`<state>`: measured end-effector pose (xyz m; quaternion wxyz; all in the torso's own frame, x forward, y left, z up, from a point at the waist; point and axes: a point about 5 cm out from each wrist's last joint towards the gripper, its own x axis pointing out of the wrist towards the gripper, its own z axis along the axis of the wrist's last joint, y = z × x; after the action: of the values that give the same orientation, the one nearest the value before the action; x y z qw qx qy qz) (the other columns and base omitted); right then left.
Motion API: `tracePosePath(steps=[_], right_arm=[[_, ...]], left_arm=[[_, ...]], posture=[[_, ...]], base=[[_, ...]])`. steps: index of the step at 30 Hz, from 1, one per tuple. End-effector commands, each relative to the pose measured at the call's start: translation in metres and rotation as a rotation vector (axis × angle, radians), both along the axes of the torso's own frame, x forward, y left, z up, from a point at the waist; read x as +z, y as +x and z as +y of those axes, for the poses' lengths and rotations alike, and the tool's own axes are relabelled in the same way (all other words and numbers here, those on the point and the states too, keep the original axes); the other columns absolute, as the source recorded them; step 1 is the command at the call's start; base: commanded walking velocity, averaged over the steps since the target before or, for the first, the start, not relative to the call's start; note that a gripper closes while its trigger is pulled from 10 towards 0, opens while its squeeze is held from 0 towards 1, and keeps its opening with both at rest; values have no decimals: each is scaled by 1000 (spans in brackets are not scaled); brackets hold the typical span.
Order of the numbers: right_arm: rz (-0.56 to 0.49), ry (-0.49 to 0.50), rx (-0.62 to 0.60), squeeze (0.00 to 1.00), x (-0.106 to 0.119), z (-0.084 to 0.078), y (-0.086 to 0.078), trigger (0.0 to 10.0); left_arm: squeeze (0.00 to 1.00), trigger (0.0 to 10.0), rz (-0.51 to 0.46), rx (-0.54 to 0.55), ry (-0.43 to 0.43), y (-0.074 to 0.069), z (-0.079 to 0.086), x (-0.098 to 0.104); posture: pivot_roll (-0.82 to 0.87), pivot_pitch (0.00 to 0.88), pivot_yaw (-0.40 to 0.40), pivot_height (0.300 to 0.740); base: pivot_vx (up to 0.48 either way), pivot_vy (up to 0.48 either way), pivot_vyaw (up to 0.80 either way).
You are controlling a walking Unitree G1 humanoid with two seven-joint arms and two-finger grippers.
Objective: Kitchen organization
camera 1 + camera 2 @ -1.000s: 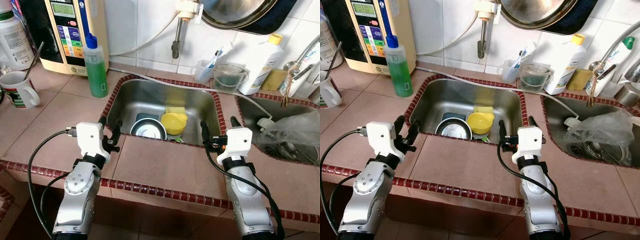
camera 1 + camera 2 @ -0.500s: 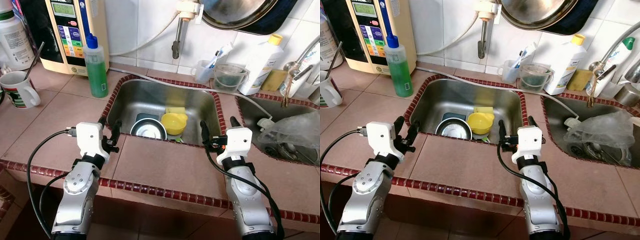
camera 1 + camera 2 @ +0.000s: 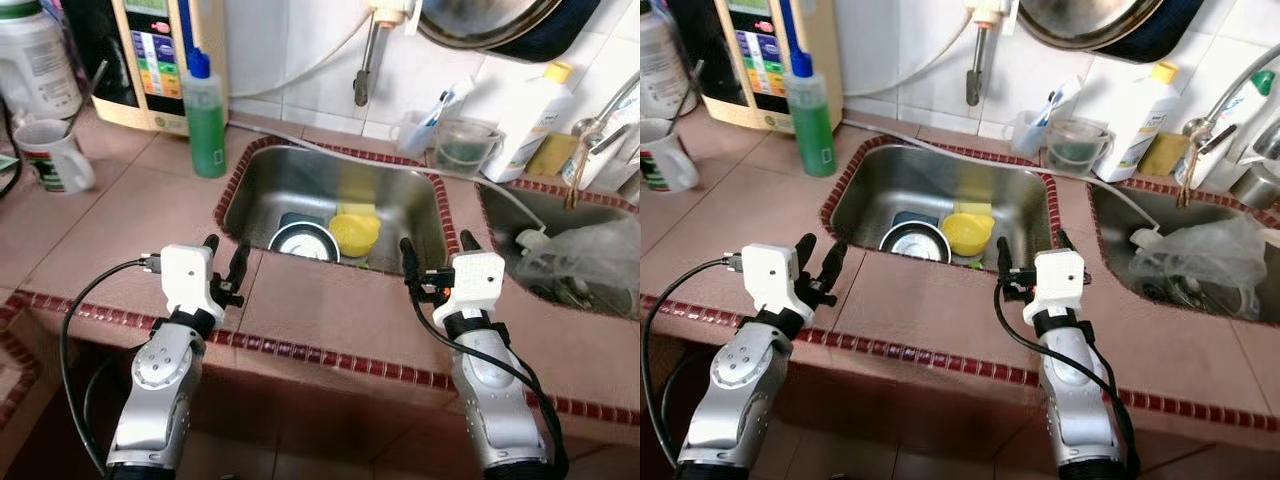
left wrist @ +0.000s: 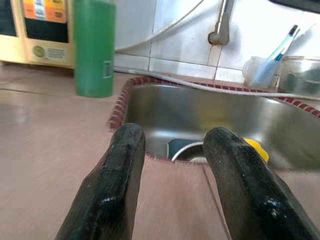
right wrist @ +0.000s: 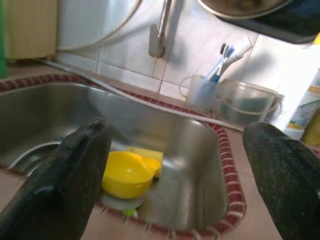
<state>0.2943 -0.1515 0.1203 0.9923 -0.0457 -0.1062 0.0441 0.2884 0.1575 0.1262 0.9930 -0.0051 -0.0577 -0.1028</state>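
Both tools hover at the sink's near rim, empty, over the tiled surface.

Left of the sink [image 3: 300, 185] stand a mug [image 3: 55, 160] and a green bottle [image 3: 206, 125]; inside it lie a steel bowl [image 3: 303, 241], a yellow cup [image 3: 353, 233] and a sponge [image 3: 352, 210] behind the cup. The left tool [image 3: 224, 262] sits just short of the sink's near-left corner, fingers apart and holding nothing, forearm rising from below the surface [image 3: 320, 310]. The right tool [image 3: 435, 256] sits at the near-right corner, fingers spread wide and empty, pointing level toward the back wall. I judge this a retreat from the sink: either dishes wait to be lifted out, or they have been set in. Any pick from the sink would call for dipping a tool below the rim.
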Motion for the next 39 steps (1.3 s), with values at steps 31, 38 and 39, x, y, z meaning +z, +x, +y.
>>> tracePosePath(steps=[31,38,39], right_arm=[[319,-117,477,0,-65,24,-29,10000],[535,-114,403,0,-116,8,-38,10000],[566,-118,379,0,-122,6,-40,10000]], left_arm=[[0,10000,96,-236,198,-22,-15,-49],[0,10000,282,-228,292,-35,-11,-106],[0,10000,331,-214,294,-38,-10,-115]], posture=[[86,0,-89,740],[97,0,-95,740],[95,0,-94,740]], base=[[-110,0,0],[0,0,0],[0,0,0]])
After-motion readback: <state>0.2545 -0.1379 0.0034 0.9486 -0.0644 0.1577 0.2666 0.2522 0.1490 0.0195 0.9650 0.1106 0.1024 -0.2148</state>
